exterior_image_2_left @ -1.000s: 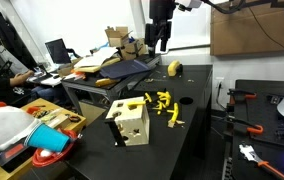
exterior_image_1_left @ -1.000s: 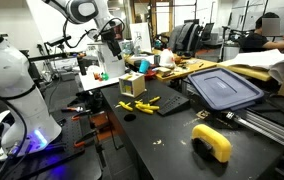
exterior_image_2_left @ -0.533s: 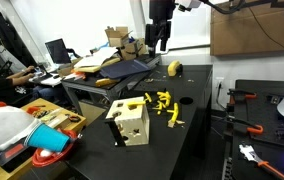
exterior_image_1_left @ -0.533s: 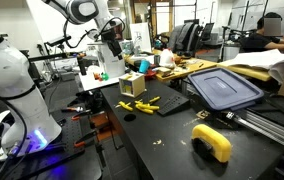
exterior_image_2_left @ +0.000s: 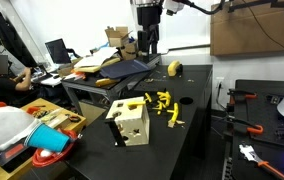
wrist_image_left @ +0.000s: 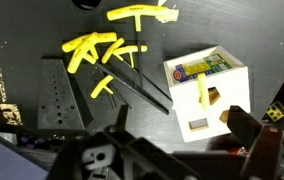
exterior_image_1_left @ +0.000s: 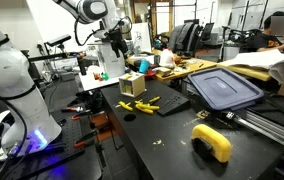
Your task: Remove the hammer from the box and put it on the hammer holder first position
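Standing roughly upright, hammer (wrist_image_left: 201, 90) pokes from box (wrist_image_left: 236, 86).

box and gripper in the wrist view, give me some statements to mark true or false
1. The gripper is open and holds nothing. True.
2. The box lies on the floor. False: it stands on the black table.
3. A yellow hammer sits in the box. True.
4. The gripper touches the box. False: it hangs above the table, apart from the box.
5. All the yellow tools are inside the box. False: several yellow tools lie on the table beside it.
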You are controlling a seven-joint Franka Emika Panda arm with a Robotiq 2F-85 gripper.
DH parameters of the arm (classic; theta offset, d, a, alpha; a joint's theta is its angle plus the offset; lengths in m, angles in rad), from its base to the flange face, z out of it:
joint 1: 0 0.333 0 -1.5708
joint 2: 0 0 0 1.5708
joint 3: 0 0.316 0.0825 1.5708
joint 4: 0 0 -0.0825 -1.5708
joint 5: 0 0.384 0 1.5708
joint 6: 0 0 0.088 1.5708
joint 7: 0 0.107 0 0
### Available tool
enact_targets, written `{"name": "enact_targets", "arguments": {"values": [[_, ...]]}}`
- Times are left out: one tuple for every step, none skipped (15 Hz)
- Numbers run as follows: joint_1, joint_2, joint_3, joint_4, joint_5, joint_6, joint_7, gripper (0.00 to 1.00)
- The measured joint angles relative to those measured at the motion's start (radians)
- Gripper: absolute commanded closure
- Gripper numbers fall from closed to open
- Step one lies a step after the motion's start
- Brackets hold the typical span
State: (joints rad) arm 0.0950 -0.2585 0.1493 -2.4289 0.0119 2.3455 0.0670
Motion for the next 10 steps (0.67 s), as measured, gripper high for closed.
{"name": "enact_targets", "arguments": {"values": [[0.005, 0.029, -0.002, 0.029, 0.000, -0.020, -0.030, 0.00], [0.009, 0.057, -0.002, 0.055, 0.000, -0.037, -0.057, 0.00], [0.012, 0.085, -0.002, 0.082, 0.001, -0.055, -0.088, 0.00], [0.015, 0.113, -0.003, 0.108, 0.001, -0.073, -0.119, 0.00], [0.018, 0.141, -0.003, 0.135, 0.001, -0.091, -0.148, 0.00], [0.020, 0.168, -0.003, 0.160, 0.000, -0.107, -0.175, 0.00], [0.021, 0.194, -0.003, 0.186, -0.001, -0.123, -0.202, 0.00], [0.022, 0.218, -0.003, 0.210, -0.003, -0.138, -0.226, 0.00], [0.022, 0.244, -0.003, 0.234, -0.007, -0.152, -0.251, 0.00], [0.023, 0.269, -0.003, 0.258, -0.011, -0.167, -0.274, 0.00]]}}
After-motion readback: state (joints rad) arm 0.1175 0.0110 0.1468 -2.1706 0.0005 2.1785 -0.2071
